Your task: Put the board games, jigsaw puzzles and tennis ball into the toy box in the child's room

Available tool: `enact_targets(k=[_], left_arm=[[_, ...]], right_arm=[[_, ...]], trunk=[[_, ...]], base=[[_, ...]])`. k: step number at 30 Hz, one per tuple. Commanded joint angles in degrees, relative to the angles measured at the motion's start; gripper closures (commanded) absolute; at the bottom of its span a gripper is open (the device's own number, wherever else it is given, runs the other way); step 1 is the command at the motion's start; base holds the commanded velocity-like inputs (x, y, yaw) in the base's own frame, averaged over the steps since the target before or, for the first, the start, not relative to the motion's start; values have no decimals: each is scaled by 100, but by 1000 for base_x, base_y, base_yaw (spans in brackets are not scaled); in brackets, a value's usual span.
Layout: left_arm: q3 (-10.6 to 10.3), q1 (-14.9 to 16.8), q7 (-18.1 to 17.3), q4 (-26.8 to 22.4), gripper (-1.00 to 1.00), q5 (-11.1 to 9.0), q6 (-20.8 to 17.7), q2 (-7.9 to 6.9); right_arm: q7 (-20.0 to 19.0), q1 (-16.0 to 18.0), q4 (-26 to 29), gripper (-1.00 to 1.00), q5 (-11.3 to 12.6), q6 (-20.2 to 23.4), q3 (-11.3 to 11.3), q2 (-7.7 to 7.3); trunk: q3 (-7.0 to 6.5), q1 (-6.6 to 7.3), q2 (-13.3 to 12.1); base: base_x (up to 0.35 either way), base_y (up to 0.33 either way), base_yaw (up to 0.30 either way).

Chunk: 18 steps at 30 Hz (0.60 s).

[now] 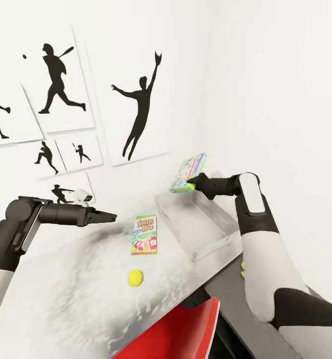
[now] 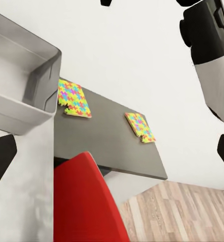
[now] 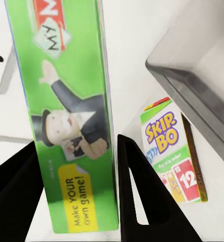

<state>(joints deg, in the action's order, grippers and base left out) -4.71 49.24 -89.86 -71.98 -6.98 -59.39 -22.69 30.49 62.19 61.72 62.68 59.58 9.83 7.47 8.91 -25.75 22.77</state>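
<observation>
My right gripper point(image 1: 188, 185) is shut on a green board game point(image 1: 188, 172), held upright in the air over the far end of the toy box point(image 1: 213, 238). The right wrist view shows this green box point(image 3: 71, 116) between the two fingers point(image 3: 137, 186). A Skip-Bo board game point(image 1: 144, 235) lies flat on the pale table point(image 1: 61, 299) just left of the toy box. The yellow tennis ball point(image 1: 135, 277) rests nearer to me. My left gripper point(image 1: 108, 216) hovers open over the table, left of the Skip-Bo box. Two jigsaw puzzles point(image 2: 74, 99) point(image 2: 140, 127) lie on the dark lower top point(image 2: 107, 146).
A red chair point(image 1: 176, 329) stands under the table's near edge. White walls close the corner behind the table, with black sports silhouettes point(image 1: 138, 107) on the left wall. Wood-plank floor point(image 2: 177, 212) shows past the dark top.
</observation>
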Motion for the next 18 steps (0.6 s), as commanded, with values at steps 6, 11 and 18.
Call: enact_targets(k=[6, 11, 18], left_arm=[[-6, 1, -14, 0, -100, -14, -61, -7], [2, 1, -14, 0, -100, -14, -61, -11], [5, -2, -14, 0, -100, -14, -61, -13]], right_arm=[[133, 778, -1411, 100, 45, -36, 26, -33], [140, 990, -1961, 100, 43, -42, 27, -141], [142, 1052, -2128, 100, 42, -45, 28, -217]], trunk=[[70, -3, 14], [118, -3, 14], [184, -3, 14]], base=[[0, 0, 0], [0, 0, 0], [0, 0, 0]])
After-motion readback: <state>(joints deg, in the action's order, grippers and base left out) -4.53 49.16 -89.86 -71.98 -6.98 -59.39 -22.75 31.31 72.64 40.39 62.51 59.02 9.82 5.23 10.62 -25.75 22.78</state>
